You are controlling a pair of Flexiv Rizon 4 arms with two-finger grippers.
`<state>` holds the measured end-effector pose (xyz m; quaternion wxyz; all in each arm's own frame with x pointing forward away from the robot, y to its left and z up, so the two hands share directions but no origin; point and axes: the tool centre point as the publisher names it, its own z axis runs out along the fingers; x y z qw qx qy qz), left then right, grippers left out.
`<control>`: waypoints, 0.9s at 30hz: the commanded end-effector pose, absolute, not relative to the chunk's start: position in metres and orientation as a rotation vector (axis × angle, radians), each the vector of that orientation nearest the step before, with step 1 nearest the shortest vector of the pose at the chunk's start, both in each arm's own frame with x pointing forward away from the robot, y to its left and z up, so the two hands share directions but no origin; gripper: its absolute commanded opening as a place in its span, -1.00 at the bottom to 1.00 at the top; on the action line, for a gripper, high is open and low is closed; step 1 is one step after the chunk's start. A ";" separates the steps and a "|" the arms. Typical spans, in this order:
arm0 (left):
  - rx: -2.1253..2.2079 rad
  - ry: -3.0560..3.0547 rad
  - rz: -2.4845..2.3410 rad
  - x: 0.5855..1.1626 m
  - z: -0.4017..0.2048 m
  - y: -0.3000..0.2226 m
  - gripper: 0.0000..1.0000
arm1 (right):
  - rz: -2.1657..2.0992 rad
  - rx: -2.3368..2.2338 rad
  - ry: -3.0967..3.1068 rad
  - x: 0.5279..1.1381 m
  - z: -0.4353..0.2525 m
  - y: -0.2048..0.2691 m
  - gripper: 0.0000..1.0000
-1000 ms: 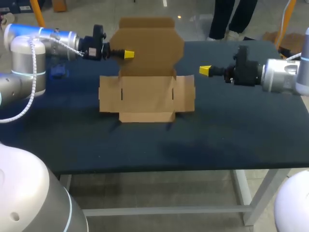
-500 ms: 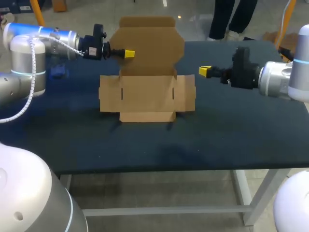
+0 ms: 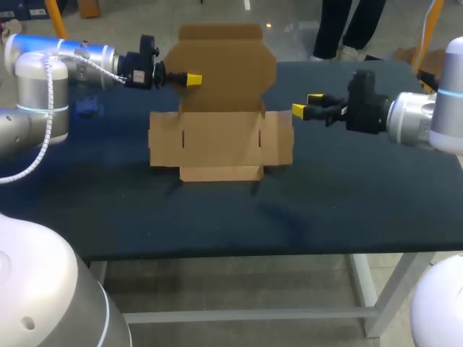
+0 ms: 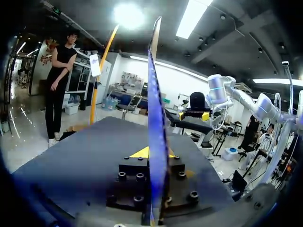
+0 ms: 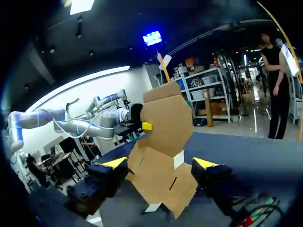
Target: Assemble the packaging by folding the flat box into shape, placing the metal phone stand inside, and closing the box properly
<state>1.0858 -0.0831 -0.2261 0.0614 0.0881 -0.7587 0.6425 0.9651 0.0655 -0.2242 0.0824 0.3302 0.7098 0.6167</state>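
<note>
Nearest me is the bare front of the counter [image 3: 217, 224], a dark, matte surface that makes the pale cardboard easy to read. The box [image 3: 217, 141] hangs in the air a little farther in, around the middle. It is plain brown corrugated card, die-cut and only partly formed. Its short front flap [image 3: 221, 173] points toward me. Behind that is the wide base panel, with a side flap at each end and narrow slots cut near the creases.

My right fingers [image 3: 298, 110] hover just beside the box's right side flap. They are spread apart with nothing between them, and the wrist view shows the card ahead of them, framed by both yellow tips. I judge they are lined up to push or pinch that flap upward.

Farther back, the lid panel [image 3: 224, 65] stands upright from the rear crease, with clipped corners and a tuck tab on top. My left fingers [image 3: 193, 80] are closed on its left edge. In the left wrist view the thin sheet runs edge-on straight through them. I think that grip is what holds the box up, so the base stays open for folding.

I cannot pick out the metal phone stand anywhere, so loading it comes later.
</note>
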 end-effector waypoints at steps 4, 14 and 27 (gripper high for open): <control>0.235 -2.300 1.978 1.082 -0.221 -0.087 -1.00 | 1.777 0.985 2.022 0.926 -0.216 0.042 1.00; 0.188 -2.365 1.987 1.069 -0.208 -0.093 -1.00 | 1.682 0.944 1.974 0.884 -0.224 0.022 0.74; 0.130 -2.417 1.994 1.036 -0.177 -0.100 -1.00 | 1.653 0.958 1.961 0.853 -0.236 0.007 -1.00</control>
